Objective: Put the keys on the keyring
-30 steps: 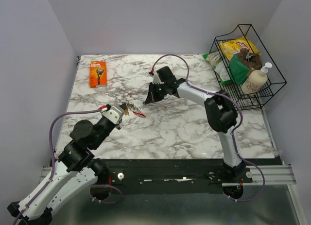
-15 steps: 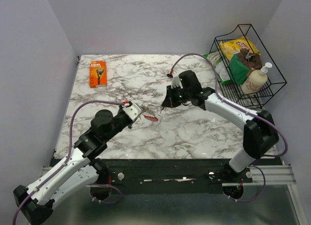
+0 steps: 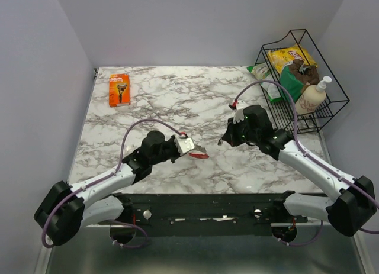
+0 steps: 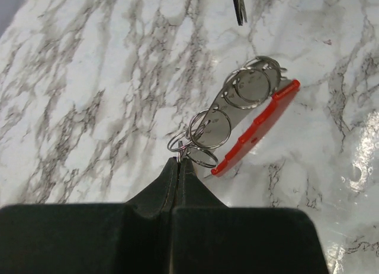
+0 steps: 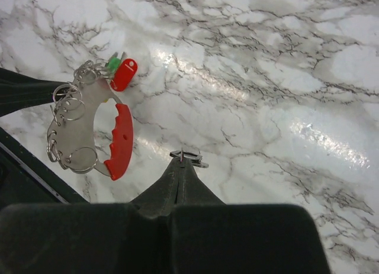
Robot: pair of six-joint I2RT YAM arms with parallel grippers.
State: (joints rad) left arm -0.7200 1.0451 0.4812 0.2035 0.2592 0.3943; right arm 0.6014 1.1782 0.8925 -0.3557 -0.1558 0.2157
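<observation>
The left end effector (image 4: 178, 163) is pressed together on one of the wire rings of the keys (image 4: 220, 125), so the single bunch is pinched at its near end and is stretched away from the fingertips. Several silvery rings are carried on the bunch, but their exact number cannot be told. One red curved tag (image 4: 256, 131) is seen along its side, and in the right wrist view one green head (image 5: 112, 63) and one red head (image 5: 124, 74) are seen at its end. The right end effector (image 5: 181, 161) is likewise pressed together, and the one small silvery keyring (image 5: 189, 159) is pinched at its tips, near the bunch but apart from it. Both are held over the near middle of the white, grey-veined marble tabletop (image 3: 177, 102). One orange razor pack (image 3: 119, 89) lies flat at the far left. One black wire basket (image 3: 296, 123) stands at the far right edge, and one yellow chip bag (image 3: 290, 55), one green bag (image 3: 290, 79) and one pump bottle (image 3: 311, 96) are held in it. The tabletop is enclosed by plain pale walls (image 3: 177, 25) on three sides.
</observation>
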